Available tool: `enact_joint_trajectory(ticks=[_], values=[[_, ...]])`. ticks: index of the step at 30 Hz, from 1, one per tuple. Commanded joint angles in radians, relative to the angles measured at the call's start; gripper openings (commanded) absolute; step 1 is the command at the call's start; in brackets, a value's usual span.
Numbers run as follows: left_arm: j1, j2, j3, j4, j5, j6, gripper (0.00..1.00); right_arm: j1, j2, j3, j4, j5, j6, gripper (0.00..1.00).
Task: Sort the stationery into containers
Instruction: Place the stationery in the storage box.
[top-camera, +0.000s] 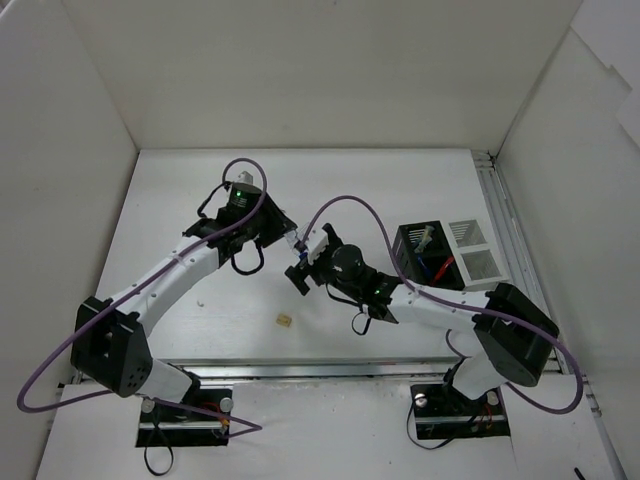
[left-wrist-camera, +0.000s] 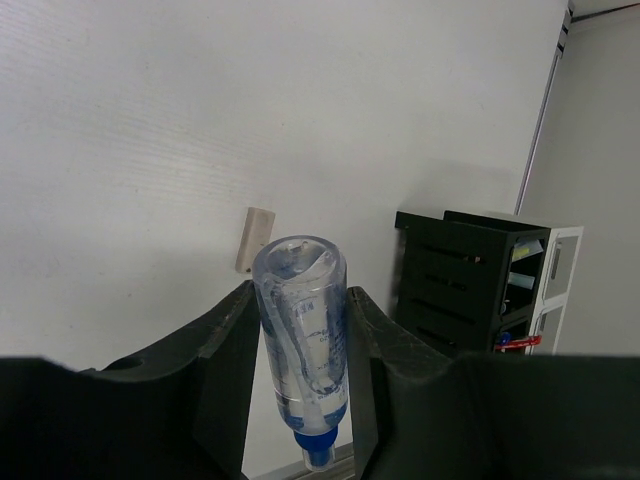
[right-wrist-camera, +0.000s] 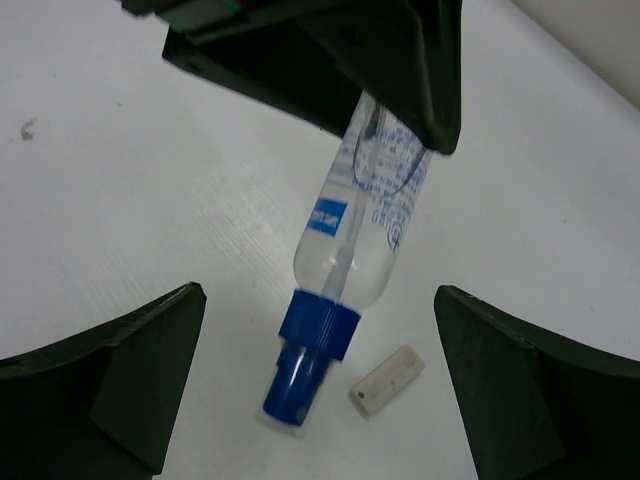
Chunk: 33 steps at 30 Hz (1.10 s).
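A clear tube (left-wrist-camera: 303, 340) with a blue cap (right-wrist-camera: 311, 352) hangs cap-down above the table, and my left gripper (left-wrist-camera: 300, 300) is shut on its body. In the top view the left gripper (top-camera: 288, 240) is at mid-table. My right gripper (top-camera: 308, 264) faces it, open. Its fingers (right-wrist-camera: 135, 375) stand wide on either side of the cap without touching it. One beige eraser block (right-wrist-camera: 388, 380) lies on the table beneath the tube. The black mesh organiser (top-camera: 428, 256) holds some pens, and the white slotted box (top-camera: 474, 250) stands at its right. Other stationery is out of view.
White walls enclose the table on the left, back and right. A metal rail (top-camera: 500, 215) runs along the right edge behind the boxes. A tiny white speck (top-camera: 200, 298) lies near the left arm. Purple cables loop over both arms.
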Motion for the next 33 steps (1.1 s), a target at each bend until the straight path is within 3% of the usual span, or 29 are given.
enact_joint_trajectory(ticks=[1,2,6,7,9,10,13,15,17,18,19,22,23,24,28,30,33], values=[[-0.019,-0.047,0.006,0.086,0.003,-0.041,0.00,0.012,0.029,0.093,0.185,0.077,-0.019,0.96],[-0.019,-0.052,0.003,0.102,0.000,-0.040,0.00,0.009,0.055,0.103,0.186,0.094,-0.022,0.94],[-0.019,-0.044,-0.005,0.105,-0.001,-0.043,0.00,0.008,0.110,0.144,0.211,0.177,0.001,0.68],[-0.019,-0.044,-0.005,0.108,0.002,-0.043,0.00,0.008,0.116,0.149,0.223,0.186,0.000,0.55],[-0.019,-0.041,-0.008,0.117,0.018,-0.037,0.00,0.008,0.126,0.153,0.235,0.192,0.001,0.42],[-0.019,-0.042,-0.014,0.123,0.022,-0.035,0.00,0.012,0.126,0.155,0.237,0.194,0.000,0.30],[-0.019,-0.049,-0.017,0.134,0.034,-0.023,0.00,0.008,0.100,0.146,0.236,0.191,0.003,0.19],[-0.019,-0.053,-0.019,0.143,0.045,-0.007,0.05,0.005,0.080,0.135,0.236,0.183,0.001,0.11],[-0.019,-0.064,-0.020,0.163,0.055,0.005,0.17,0.005,0.045,0.113,0.236,0.174,0.001,0.00],[-0.019,-0.067,-0.022,0.174,0.064,0.022,0.23,0.001,0.031,0.107,0.236,0.165,-0.003,0.00],[-0.019,-0.072,-0.020,0.181,0.071,0.029,0.41,-0.005,0.018,0.092,0.234,0.156,-0.007,0.00],[-0.019,-0.079,-0.003,0.169,0.071,0.074,0.74,-0.039,-0.046,0.057,0.214,0.131,-0.016,0.00],[-0.019,-0.088,0.003,0.145,0.062,0.088,0.92,-0.063,-0.084,0.055,0.184,0.081,-0.017,0.00],[0.001,-0.095,0.006,0.139,0.060,0.104,0.99,-0.079,-0.103,0.057,0.145,0.062,-0.028,0.00],[0.079,-0.163,0.029,0.047,0.019,0.221,1.00,-0.185,-0.166,0.231,-0.389,0.011,-0.134,0.00],[0.122,-0.223,0.011,0.034,-0.004,0.252,1.00,-0.243,-0.167,0.353,-0.666,0.087,-0.232,0.00],[0.154,-0.277,-0.028,0.027,-0.037,0.307,1.00,-0.329,-0.187,0.458,-0.909,0.117,-0.414,0.00]])
